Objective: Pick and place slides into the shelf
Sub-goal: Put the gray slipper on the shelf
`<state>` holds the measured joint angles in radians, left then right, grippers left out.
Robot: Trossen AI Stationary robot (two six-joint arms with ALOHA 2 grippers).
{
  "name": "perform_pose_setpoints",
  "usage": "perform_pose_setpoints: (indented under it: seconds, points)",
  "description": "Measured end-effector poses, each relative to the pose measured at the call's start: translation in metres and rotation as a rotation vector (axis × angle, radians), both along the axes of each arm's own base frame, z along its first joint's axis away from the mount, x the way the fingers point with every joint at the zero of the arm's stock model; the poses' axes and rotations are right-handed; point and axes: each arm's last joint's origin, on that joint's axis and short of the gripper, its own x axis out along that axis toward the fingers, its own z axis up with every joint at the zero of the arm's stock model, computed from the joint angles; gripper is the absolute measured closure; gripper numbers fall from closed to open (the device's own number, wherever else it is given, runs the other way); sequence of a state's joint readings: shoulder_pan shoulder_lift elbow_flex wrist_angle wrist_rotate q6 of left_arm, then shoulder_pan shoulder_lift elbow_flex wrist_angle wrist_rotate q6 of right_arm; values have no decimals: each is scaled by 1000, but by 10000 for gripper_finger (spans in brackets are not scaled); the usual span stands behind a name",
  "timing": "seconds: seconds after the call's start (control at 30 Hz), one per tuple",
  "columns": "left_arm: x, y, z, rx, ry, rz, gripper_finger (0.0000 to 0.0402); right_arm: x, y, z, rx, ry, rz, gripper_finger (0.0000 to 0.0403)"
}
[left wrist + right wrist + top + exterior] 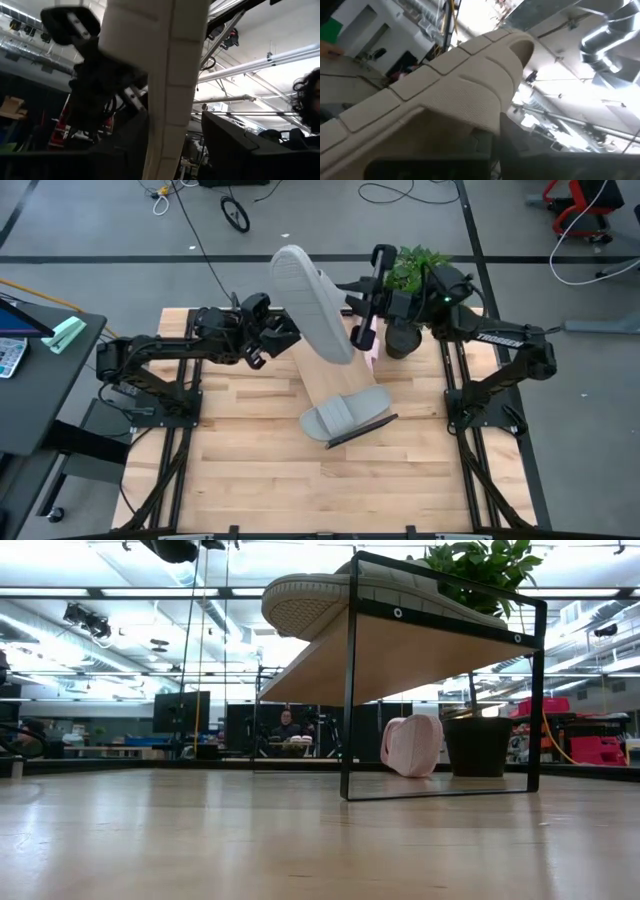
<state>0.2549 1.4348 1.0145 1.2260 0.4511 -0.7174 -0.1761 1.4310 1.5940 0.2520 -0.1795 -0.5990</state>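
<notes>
A grey slide (312,300) hangs high over the table's far half, sole up, between both grippers. My right gripper (358,328) is shut on its right edge. My left gripper (272,338) is open at its left edge, with one finger on either side of the sole (170,75). The second grey slide (345,415) lies flat on the shelf (330,375), near its black end lip; the low view shows this slide (320,590) on the raised board (420,650). One pale pink slide (373,358) stands on its edge on the table (410,745), beside the pot. My right gripper (490,150) pinches the grey slide at the side of the sole beside its wide strap (470,100), coming level from the table's right. The slide is lifted clear, with the strap facing down. My left gripper (172,150): a narrow gap shows beside one finger (225,145), and I cannot tell whether the other touches.
A potted plant (415,275) in a dark pot (478,745) stands at the far right, just behind my right gripper. The shelf stands on a thin black frame (348,690) mid-table. Bare plank tabletop (250,470) lies toward the near edge. A person shows beyond the table (307,100).
</notes>
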Motion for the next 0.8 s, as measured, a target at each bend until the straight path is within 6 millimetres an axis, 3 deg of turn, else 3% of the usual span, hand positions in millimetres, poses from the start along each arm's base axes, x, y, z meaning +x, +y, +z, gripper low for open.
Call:
perform_pose_setpoints:
  seconds: [0.23,0.53,0.8]
  points:
    - [-10,10,6,10,-6,-6,208,-21,3,-3,-35,176,-55,394]
    - [-50,17,35,94,-73,-45,220,-45,3,-17,-98,423,-119,394]
    - [-85,17,56,157,-129,-30,229,-39,5,-25,-260,492,-114,394]
